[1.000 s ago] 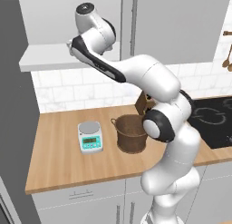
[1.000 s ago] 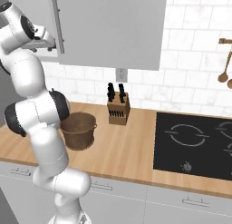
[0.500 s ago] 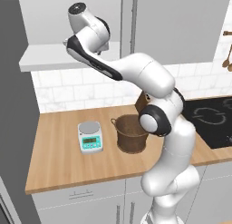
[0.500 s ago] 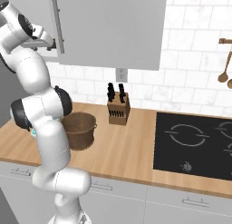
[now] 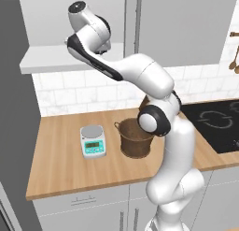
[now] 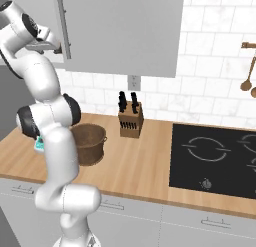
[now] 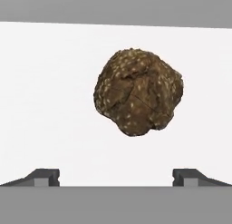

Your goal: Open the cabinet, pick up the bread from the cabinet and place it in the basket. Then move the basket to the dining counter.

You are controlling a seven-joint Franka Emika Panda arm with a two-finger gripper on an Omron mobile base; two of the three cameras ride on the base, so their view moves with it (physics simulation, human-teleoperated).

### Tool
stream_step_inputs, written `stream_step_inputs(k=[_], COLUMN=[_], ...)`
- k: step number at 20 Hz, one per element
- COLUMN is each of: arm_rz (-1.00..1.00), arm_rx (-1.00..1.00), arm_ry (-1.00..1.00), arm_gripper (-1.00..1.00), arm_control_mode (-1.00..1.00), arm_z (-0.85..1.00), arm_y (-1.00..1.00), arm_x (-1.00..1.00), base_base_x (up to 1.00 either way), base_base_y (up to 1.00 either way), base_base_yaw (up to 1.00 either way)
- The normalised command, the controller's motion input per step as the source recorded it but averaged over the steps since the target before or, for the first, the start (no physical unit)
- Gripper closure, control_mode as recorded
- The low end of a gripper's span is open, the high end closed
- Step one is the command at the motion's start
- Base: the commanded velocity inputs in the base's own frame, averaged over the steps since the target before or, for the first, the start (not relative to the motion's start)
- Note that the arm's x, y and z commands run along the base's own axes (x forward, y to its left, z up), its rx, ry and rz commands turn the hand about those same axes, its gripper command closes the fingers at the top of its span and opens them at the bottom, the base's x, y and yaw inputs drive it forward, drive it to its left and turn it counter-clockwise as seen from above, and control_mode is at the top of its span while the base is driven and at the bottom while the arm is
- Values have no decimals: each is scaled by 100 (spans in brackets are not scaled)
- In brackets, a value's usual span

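Note:
The bread (image 7: 138, 91), a round dark brown seeded loaf, lies on the white shelf (image 7: 50, 96) inside the cabinet (image 5: 177, 29), straight ahead of my gripper (image 7: 116, 175). The gripper is open, its fingertips (image 7: 45, 175) set wide apart, short of the loaf with nothing between them. My arm reaches up and left to the opened cabinet, beside the door with the silver bar handle (image 6: 62, 26). The basket (image 5: 135, 139), dark brown and woven, stands upright on the wood counter below; in the right base view the basket (image 6: 89, 143) is partly behind my arm.
A small kitchen scale (image 5: 92, 140) sits left of the basket. A knife block (image 6: 130, 118) stands against the tiled wall, and a black cooktop (image 6: 215, 158) lies to the right. Wooden spoons (image 6: 247, 76) hang on the wall. A dark tall panel (image 5: 16, 108) borders the counter's left end.
My hand has shifted a little up and to the left at the cabinet opening, and the elbow has swung with it. The gripper stays open; the basket has not moved.

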Motion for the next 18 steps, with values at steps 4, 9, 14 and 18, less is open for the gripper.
stream_step_inputs(k=[4,9,14,18], arm_rz=[0,0,0,0], arm_rx=[0,0,0,0], arm_ry=[-5,-2,-3,-6], arm_gripper=[-100,-100,-100,-100], arm_control_mode=[-100,-100,-100,-100], arm_z=[0,0,0,-6], arm_y=[-3,-18,-28,-14], arm_x=[21,15,1,0], base_base_x=[0,0,0,0], base_base_y=[0,0,0,0], base_base_yaw=[0,0,0,0])
